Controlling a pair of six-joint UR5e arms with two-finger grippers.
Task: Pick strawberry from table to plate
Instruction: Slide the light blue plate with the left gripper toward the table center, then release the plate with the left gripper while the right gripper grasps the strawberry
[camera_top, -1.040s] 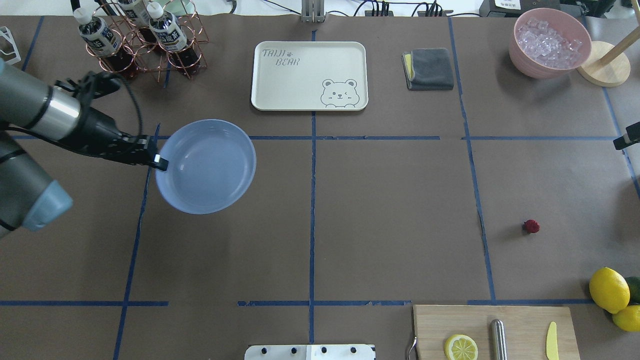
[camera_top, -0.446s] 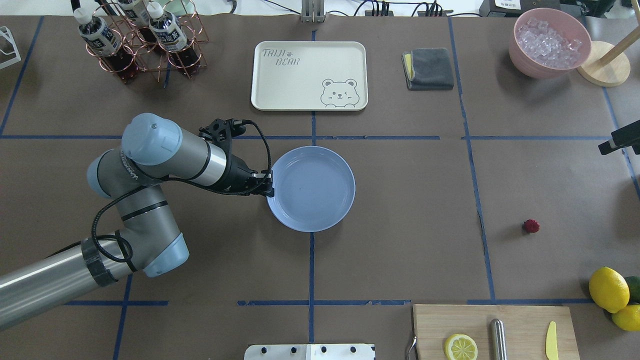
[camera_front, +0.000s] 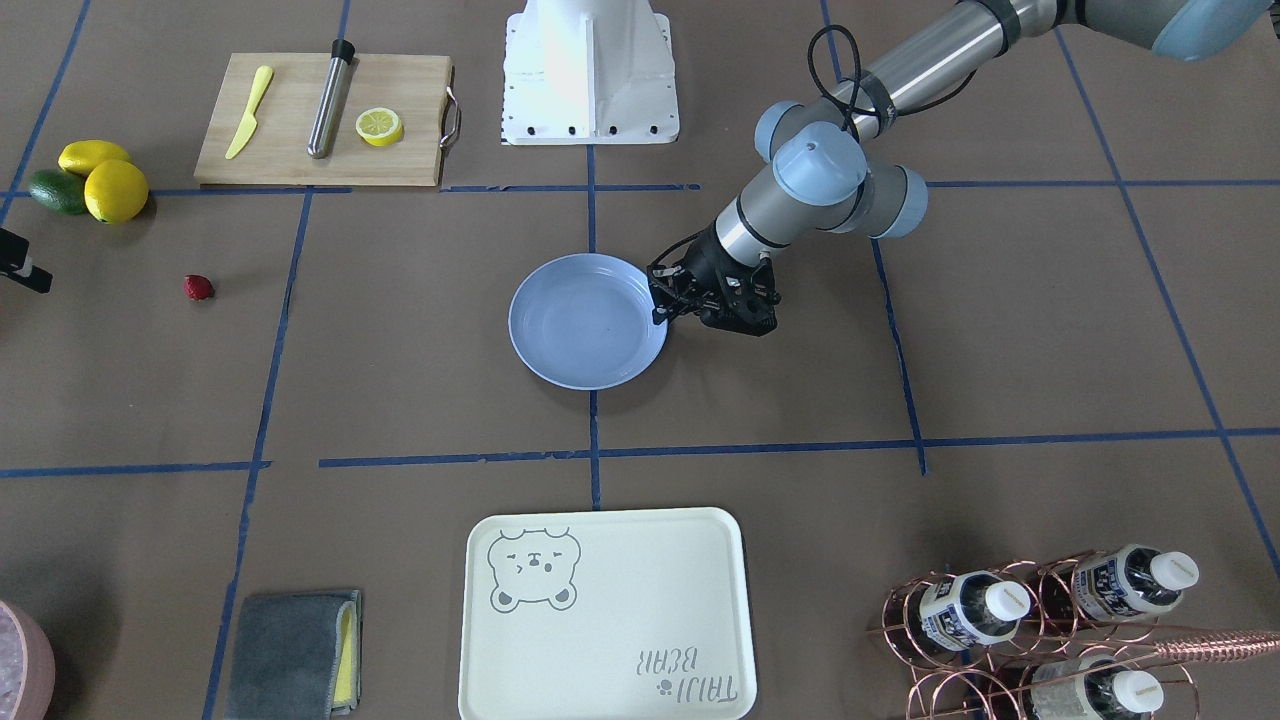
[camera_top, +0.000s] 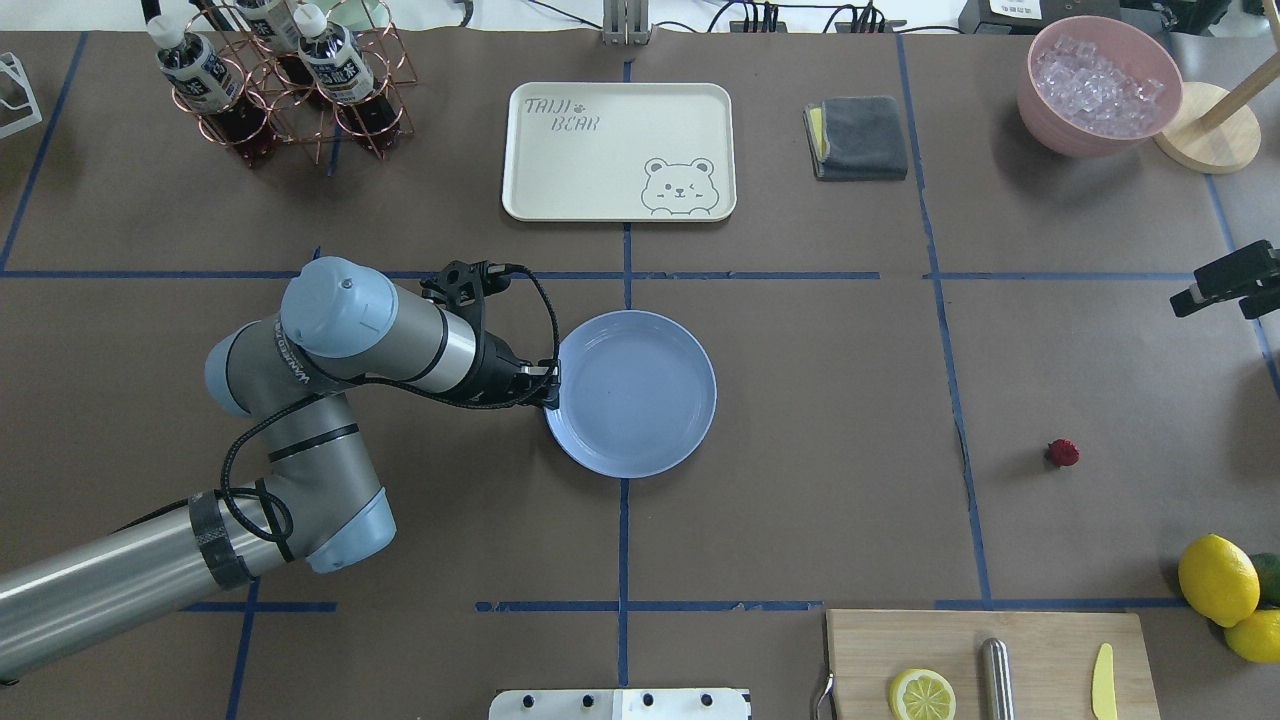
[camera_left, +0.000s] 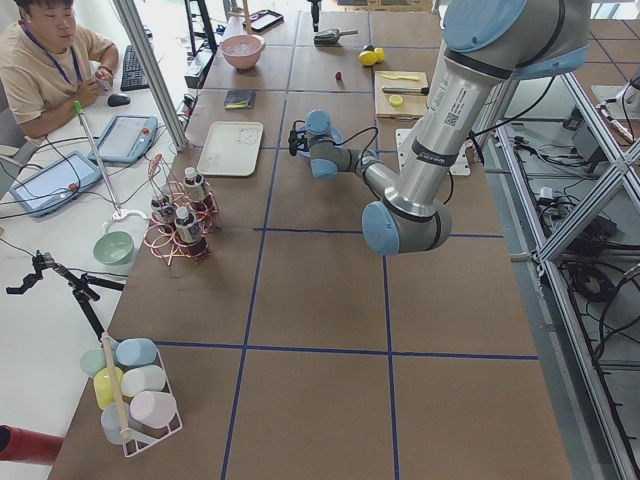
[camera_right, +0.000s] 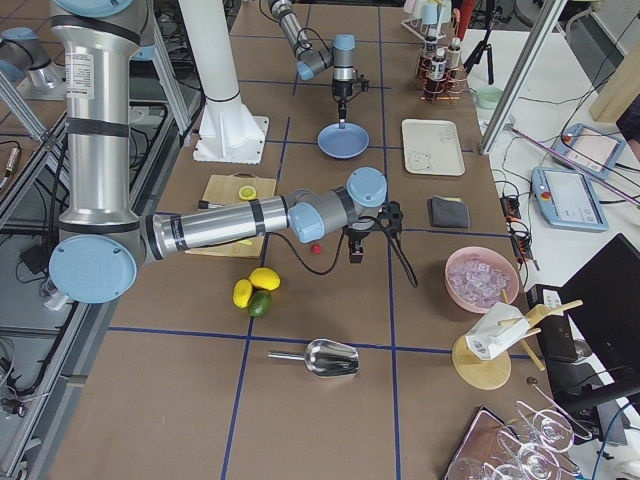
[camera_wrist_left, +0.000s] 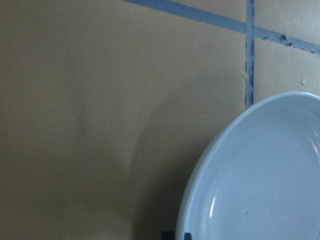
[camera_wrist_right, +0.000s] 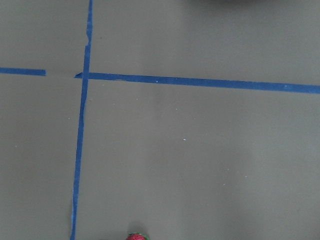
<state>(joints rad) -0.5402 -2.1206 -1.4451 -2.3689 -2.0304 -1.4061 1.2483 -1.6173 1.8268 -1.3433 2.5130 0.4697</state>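
On the table (camera_top: 820, 380), the left claw (camera_top: 550, 388) grips the plate (camera_top: 650, 400) by its rim, the strawberry (camera_top: 1063, 453) well apart.

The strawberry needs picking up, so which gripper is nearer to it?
Right. The right gripper hovers a short way from the strawberry; the left gripper holds the plate rim, far across the table.

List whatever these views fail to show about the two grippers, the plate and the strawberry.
The right gripper: cut off by the overhead view's right edge.
The left gripper: at the rim of the plate; the left wrist view's bottom edge hides its fingertips.
The strawberry: the right wrist view's bottom edge shows only its top.
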